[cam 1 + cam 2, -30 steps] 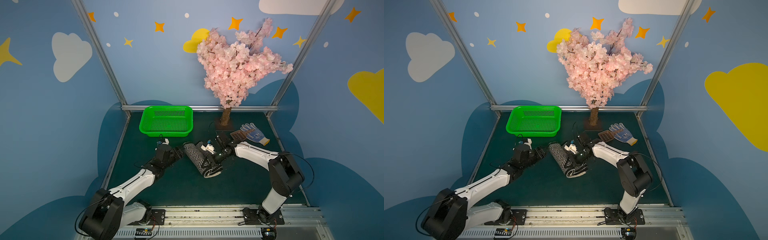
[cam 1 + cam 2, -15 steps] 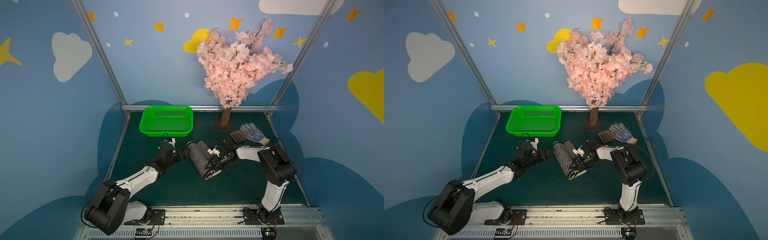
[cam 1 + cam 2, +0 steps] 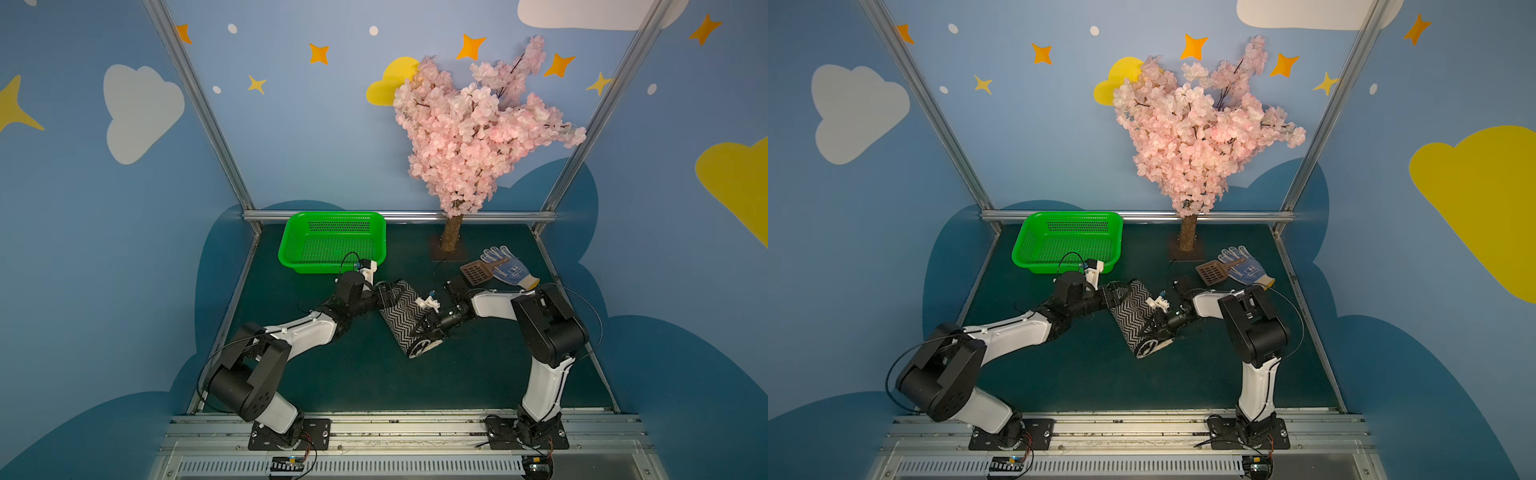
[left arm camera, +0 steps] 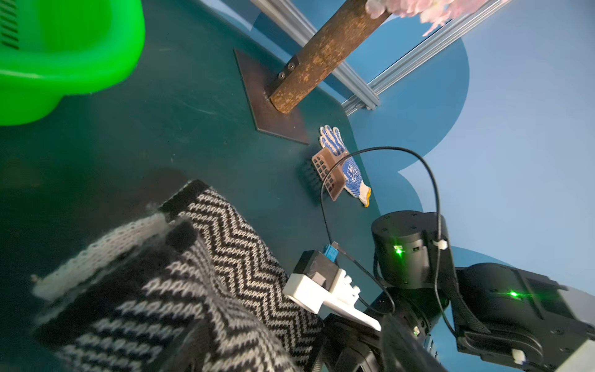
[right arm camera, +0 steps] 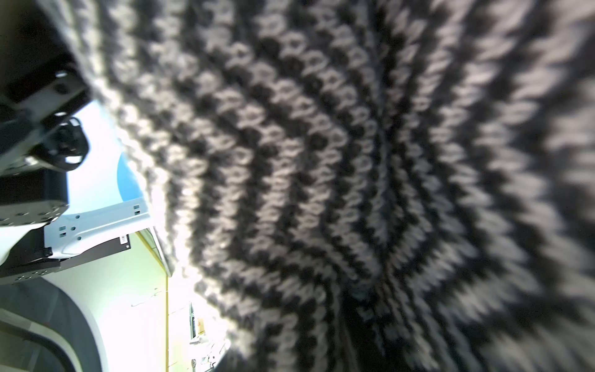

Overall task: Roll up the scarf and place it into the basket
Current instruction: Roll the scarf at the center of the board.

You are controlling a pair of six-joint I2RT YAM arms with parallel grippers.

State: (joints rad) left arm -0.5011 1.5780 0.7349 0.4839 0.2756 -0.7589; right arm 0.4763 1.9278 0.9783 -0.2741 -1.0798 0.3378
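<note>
Robot lab test booth: sky-blue walls painted with clouds and stars, aluminium frame, artificial cherry tree, robot arms bolted to a rail.

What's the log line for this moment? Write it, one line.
scarf: rolled, outside empty basket | right gripper: clamped on near end | left gripper: at far end, grip unclear

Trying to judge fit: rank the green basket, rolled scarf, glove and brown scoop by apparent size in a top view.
Largest to smallest in a top view:
1. basket, clearly largest
2. scarf, rolled up
3. glove
4. scoop, only a little smaller than the glove, which its handle partly covers
</note>
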